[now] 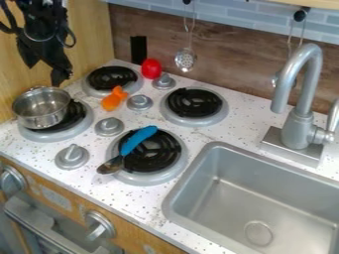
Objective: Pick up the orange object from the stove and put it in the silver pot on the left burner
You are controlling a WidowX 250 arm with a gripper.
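Note:
The black gripper (55, 64) hangs at the upper left, in front of the wooden side wall. Just below it in the view, a silver pot (41, 110) sits on the left front burner; whether they touch is unclear. A spoon with a blue handle (138, 140) lies slanted across the lower middle burner, its dark bowl end (110, 165) toward the burner's left edge. Between the knobs and the back left burner lies an orange object (114, 99). A red, rounded object (151, 68) stands behind it, near the back wall.
Four coil burners, such as the back right one (194, 103), share the speckled counter with silver knobs (109, 126). A metal sink (258, 203) and tall faucet (299, 106) occupy the right. A slotted ladle (186, 59) hangs at the back wall.

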